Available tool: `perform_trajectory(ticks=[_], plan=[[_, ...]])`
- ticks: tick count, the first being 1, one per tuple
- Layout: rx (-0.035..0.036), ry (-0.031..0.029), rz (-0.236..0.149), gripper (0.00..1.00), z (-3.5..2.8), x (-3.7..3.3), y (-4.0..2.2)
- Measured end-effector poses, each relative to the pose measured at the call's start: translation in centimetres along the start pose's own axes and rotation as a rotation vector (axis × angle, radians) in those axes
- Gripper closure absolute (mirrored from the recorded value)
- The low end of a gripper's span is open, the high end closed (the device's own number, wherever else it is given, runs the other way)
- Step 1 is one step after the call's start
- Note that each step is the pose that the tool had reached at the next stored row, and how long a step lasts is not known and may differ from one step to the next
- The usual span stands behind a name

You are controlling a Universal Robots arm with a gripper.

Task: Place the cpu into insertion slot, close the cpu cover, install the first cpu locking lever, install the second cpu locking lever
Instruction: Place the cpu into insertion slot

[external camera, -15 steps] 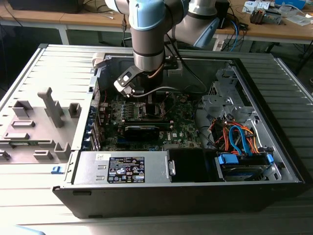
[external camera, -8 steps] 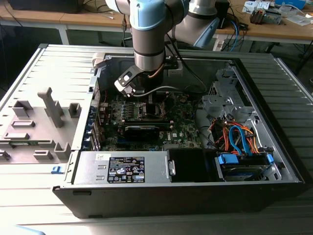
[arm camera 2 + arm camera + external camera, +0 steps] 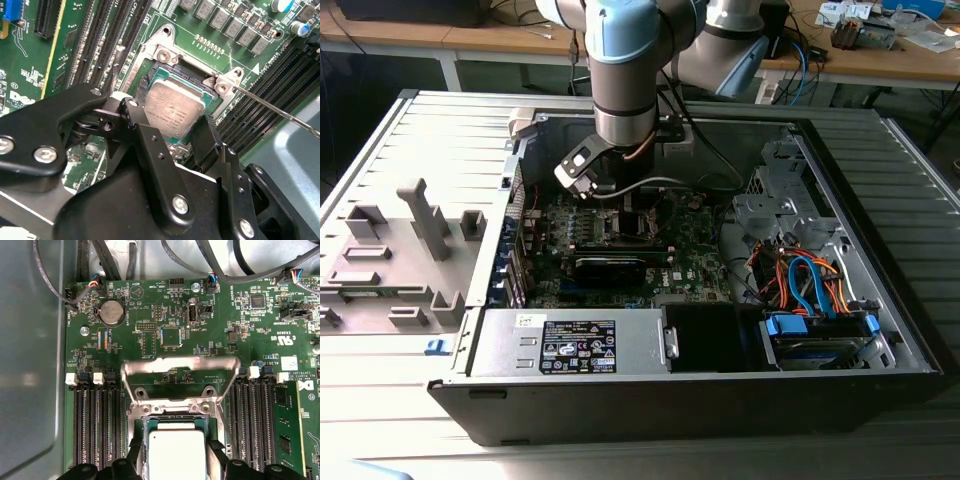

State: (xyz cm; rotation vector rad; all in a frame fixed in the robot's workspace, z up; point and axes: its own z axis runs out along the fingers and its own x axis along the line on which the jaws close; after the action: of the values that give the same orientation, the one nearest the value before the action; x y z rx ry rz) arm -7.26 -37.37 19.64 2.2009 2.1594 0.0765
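Jaws are part open around two opposite edges of the cpu (image 3: pixel 177 452), so it's not gripped yet, sitting right in the mouth of the insertion slot (image 3: pixel 181 66). Can't tell if it's fully seated. The cpu cover (image 3: pixel 150 366) stands flipped open just past the jaws, and a thin lever (image 3: pixel 280 114) sticks out to one side.

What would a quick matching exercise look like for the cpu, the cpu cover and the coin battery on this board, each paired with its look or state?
Things:
1. cpu
2. cpu cover
3. coin battery

Look or state:
A. swung open, metal frame lifted
B. round and silver
C. pale grey square face

Pairs: 1-C, 2-A, 3-B
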Motion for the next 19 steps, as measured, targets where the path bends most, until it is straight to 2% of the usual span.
perform_trajectory(ticks=[1, 6, 14, 16, 19], plan=[[0.0000, -0.0001, 0.000, 0.39, -0.01, 0.00, 0.00], [0.0003, 0.0003, 0.000, 0.39, -0.99, 0.00, 0.12], [0.0007, 0.0005, 0.000, 0.39, -1.21, -0.04, 0.16], [0.0008, 0.0014, 0.000, 0.39, -1.22, -0.04, 0.15], [0.0012, 0.0059, 0.000, 0.41, -1.28, -0.03, 0.16]])
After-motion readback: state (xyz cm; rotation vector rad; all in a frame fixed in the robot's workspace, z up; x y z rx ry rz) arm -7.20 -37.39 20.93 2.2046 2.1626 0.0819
